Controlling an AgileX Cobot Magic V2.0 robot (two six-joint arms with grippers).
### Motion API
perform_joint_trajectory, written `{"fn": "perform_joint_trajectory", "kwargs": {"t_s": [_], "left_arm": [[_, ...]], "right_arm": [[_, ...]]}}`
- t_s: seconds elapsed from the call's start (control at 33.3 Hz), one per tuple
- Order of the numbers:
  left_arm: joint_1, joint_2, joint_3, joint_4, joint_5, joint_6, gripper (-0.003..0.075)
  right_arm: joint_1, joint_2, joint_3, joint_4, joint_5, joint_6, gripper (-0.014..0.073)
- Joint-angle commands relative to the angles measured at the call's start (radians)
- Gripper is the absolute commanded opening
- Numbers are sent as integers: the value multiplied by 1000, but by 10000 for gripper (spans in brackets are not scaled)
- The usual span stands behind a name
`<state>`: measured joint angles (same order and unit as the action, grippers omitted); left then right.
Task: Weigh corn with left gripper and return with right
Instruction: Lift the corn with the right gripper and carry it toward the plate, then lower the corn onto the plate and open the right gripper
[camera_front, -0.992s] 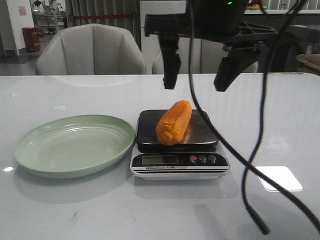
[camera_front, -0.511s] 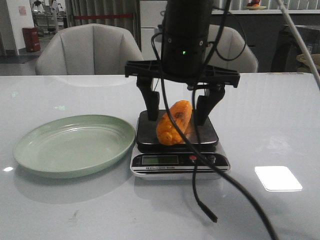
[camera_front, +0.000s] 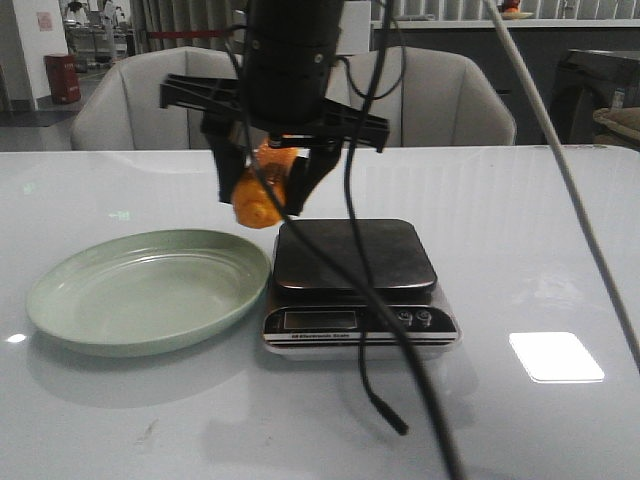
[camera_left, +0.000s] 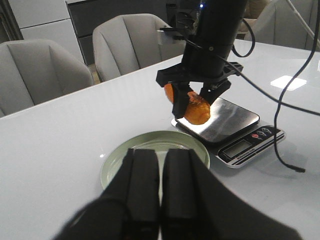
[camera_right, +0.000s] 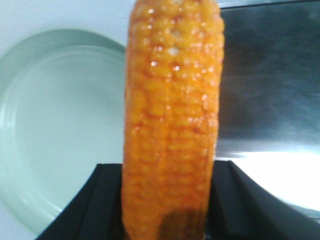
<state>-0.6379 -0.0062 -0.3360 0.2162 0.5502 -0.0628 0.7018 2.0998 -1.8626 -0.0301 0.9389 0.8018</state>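
**Corn off the scale, in transit toward the plate**

Status: the corn (camera_front: 258, 192) is held in the right claw (camera_front: 262, 190), lifted clear of the scale (camera_front: 355, 270) and hanging above the gap between the scale's left edge and the plate (camera_front: 150, 288). The 2 fingers press on opposite sides of the cob; the right wrist view shows it running lengthwise between them, with plate on one side below and the dark weighing platform on the other.

Left claw (camera_left: 160, 187): fingers pressed together, nothing between them, hovering on the near side of the plate and well apart from the corn.

Scale: platform bare. Display (camera_front: 320, 320) too small to read.

Progress, judged from the layout: the weighing step looks finished, since the cob is off the platform and in the right claw. The return is under way, not complete. The plate is the likely destination; it holds nothing now.

Left to do: carry the cob over the plate, lower it, release, withdraw.

Tabletop (camera_front: 520, 250) otherwise carries only the scale and plate.
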Motion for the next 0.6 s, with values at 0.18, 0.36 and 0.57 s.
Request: {"fn": "perform_joint_trajectory", "kwargs": {"t_s": [0.18,0.36,0.57], "left_arm": [[0,-21,-23,8,-79,-1,115],[0,-21,-23,8,-79,-1,115],[0,-21,-23,8,-79,-1,115]], "right_arm": [[83,5,-37,30,-145,0,210],[112,57,-37,47,-192,0,354],[113,89,-38,80,-200,0,583]]}}
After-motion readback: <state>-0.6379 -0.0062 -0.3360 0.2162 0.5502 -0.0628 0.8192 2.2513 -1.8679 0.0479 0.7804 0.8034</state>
